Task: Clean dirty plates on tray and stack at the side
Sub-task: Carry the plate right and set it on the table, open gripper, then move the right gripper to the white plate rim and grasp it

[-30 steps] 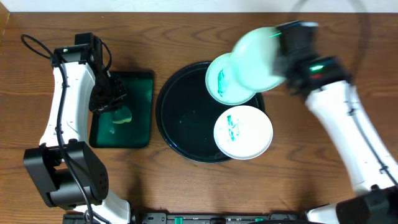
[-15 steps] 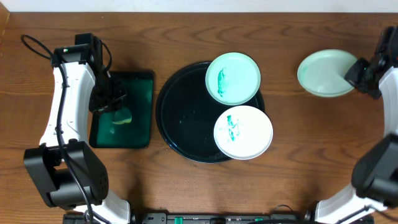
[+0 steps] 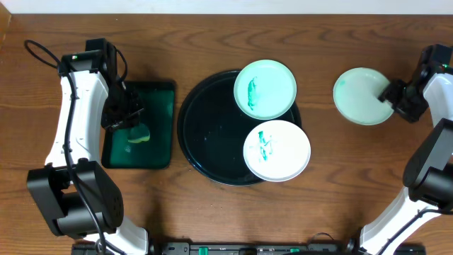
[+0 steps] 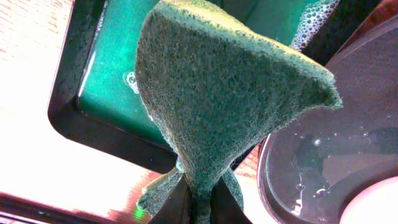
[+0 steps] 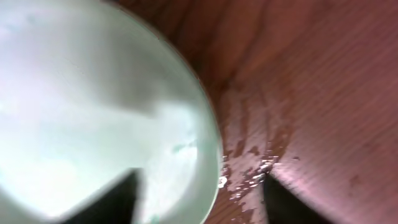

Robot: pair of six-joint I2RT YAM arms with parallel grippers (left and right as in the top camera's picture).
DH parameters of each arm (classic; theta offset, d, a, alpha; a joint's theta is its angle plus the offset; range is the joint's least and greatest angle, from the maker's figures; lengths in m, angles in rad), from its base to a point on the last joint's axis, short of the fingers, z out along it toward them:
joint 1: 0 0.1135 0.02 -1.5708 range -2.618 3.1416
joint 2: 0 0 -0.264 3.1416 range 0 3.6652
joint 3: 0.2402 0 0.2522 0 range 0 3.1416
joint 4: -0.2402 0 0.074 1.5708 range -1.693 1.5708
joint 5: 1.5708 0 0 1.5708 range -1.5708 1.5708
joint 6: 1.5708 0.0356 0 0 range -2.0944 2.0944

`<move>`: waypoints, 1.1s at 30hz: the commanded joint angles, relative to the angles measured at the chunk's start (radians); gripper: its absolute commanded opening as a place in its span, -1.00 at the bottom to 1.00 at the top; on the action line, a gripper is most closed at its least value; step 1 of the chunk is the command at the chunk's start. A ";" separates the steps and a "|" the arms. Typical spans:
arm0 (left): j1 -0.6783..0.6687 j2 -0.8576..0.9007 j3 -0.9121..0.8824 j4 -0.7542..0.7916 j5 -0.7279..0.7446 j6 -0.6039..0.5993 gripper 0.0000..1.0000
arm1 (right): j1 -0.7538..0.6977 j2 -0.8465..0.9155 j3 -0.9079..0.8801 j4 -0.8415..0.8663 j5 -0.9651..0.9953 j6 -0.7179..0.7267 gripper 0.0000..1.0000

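Two plates with green smears lie on the black tray [image 3: 205, 131]: a pale-aqua plate [image 3: 265, 88] at its far rim and a white plate [image 3: 277, 150] at its near right. A third, clean-looking plate [image 3: 359, 96] [image 5: 81, 106] rests on the table at the right. My right gripper [image 3: 391, 93] [image 5: 202, 199] is open astride its right rim, one finger over the plate and one over the wood. Over the green rectangular tray [image 3: 159, 106] [image 4: 112, 74], my left gripper [image 3: 126, 117] [image 4: 199, 202] is shut on a green sponge [image 4: 230, 93] [image 3: 139, 132].
The green tray holds soapy water with foam [image 4: 314, 22]. Water drops [image 5: 249, 168] wet the wood beside the right plate. The black tray's rim [image 4: 267, 168] lies just right of the sponge.
The right gripper carried the pale plate from above the black tray to the right side of the table, and its jaws have opened. The left arm has not moved.
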 commanded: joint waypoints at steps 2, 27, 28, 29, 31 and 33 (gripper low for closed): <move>0.004 0.002 -0.006 -0.004 -0.011 -0.001 -0.85 | 0.000 -0.084 0.014 -0.011 -0.151 -0.095 0.67; 0.004 0.002 -0.006 -0.005 -0.011 0.000 -0.86 | 0.431 -0.488 -0.258 -0.348 -0.068 0.120 0.39; 0.004 0.002 -0.006 -0.005 -0.011 0.000 -0.86 | 0.452 -0.488 -0.290 -0.323 -0.068 0.133 0.40; 0.004 0.002 -0.006 -0.005 -0.010 0.003 -0.86 | 0.479 -0.488 -0.327 -0.296 -0.068 0.152 0.41; 0.004 0.002 -0.006 -0.005 -0.010 0.010 -0.86 | 0.520 -0.488 -0.386 -0.246 -0.069 0.185 0.43; 0.004 0.002 -0.006 -0.004 -0.007 0.011 -0.85 | 0.552 -0.488 -0.433 -0.199 -0.069 0.211 0.44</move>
